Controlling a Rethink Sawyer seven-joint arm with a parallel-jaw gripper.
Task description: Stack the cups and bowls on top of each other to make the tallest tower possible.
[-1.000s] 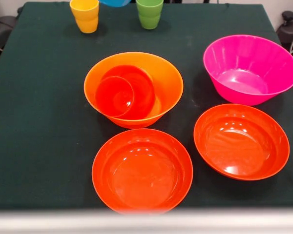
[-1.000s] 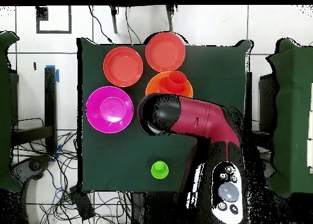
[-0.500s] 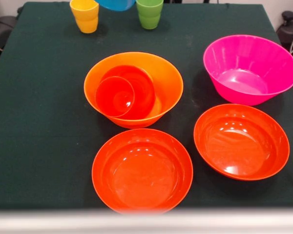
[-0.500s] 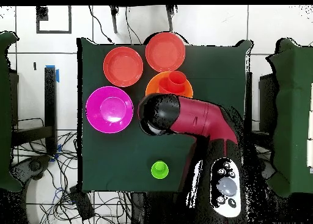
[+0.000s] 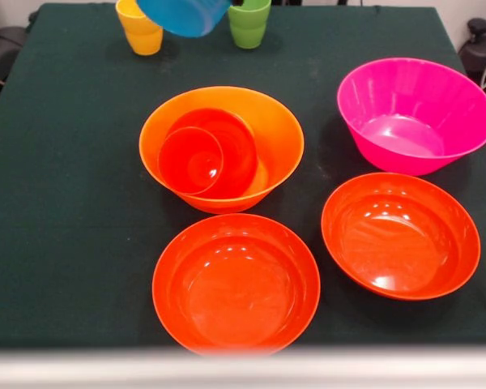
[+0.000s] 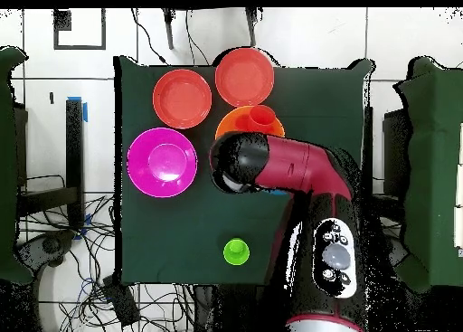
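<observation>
The blue bowl hangs in the air near the yellow cup and green cup. The orange bowl, with smaller red ones inside, sits on the table below and nearer us. At the end of the arm, the gripper's jaws are closed on the blue bowl.
</observation>
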